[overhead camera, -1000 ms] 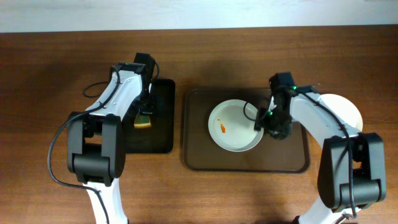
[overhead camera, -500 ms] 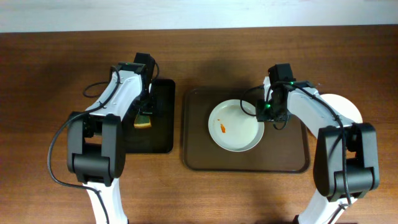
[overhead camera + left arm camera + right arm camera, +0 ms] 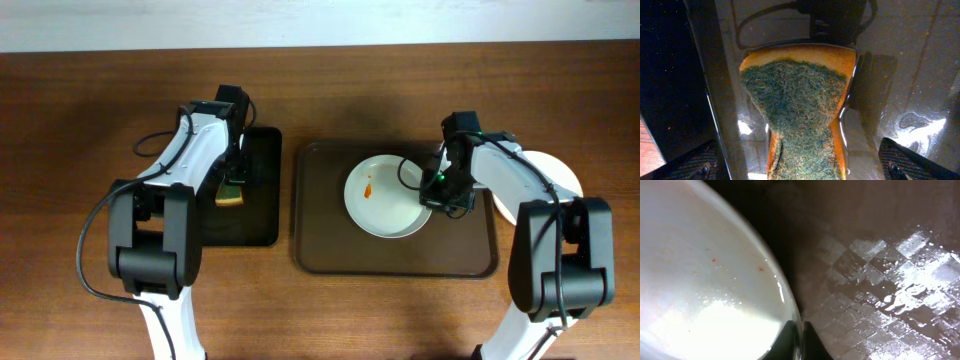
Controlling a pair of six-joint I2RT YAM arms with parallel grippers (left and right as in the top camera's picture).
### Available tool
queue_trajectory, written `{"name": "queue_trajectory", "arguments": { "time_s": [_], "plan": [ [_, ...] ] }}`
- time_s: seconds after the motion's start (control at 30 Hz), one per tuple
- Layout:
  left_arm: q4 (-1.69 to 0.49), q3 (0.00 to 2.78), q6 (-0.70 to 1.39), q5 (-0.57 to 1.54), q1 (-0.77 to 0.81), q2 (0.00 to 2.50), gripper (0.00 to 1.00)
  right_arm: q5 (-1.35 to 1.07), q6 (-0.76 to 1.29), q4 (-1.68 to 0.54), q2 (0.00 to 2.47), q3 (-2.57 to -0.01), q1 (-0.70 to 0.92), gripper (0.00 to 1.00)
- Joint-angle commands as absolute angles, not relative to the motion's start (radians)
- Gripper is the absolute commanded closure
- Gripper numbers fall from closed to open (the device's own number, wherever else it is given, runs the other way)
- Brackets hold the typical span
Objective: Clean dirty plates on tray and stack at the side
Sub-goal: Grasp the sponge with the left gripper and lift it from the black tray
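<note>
A white plate (image 3: 388, 200) with a small orange smear (image 3: 368, 188) lies on the brown tray (image 3: 320, 250). My right gripper (image 3: 437, 192) is shut on this plate's right rim. In the right wrist view the thin rim sits pinched between the two dark fingertips (image 3: 799, 341), with the plate (image 3: 700, 280) to the left and the wet tray (image 3: 880, 255) to the right. A second white plate (image 3: 555, 172) lies on the table right of the tray, partly under the right arm. My left gripper (image 3: 233, 178) hangs open over a green-topped orange sponge (image 3: 800, 110), its fingertips (image 3: 695, 165) well apart from it.
The sponge (image 3: 231, 195) rests on a smaller black tray (image 3: 255, 220) left of the brown tray. Bare wooden table surrounds both trays. A pale wall edge runs along the back.
The right gripper has closed on the plate's rim, and the plate has shifted right and turned, carrying the smear up and to the right. The left arm has not moved.
</note>
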State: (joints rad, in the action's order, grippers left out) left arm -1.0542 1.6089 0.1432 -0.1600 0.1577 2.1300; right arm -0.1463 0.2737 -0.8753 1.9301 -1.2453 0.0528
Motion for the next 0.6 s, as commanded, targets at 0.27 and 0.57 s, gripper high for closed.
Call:
{"name": "queue_trajectory", "arguments": {
  "time_s": [0.27,0.57],
  "plan": [
    [-1.055,1.603,0.145,-0.153,0.156,2.134,0.0,-0.12,0.161,-0.787,1.942,-1.249,0.032,0.83],
    [-1.037,1.603,0.145,-0.152,0.157,2.134,0.0,-0.12,0.161,-0.759,1.942,-1.249,0.032,0.96]
  ]
}}
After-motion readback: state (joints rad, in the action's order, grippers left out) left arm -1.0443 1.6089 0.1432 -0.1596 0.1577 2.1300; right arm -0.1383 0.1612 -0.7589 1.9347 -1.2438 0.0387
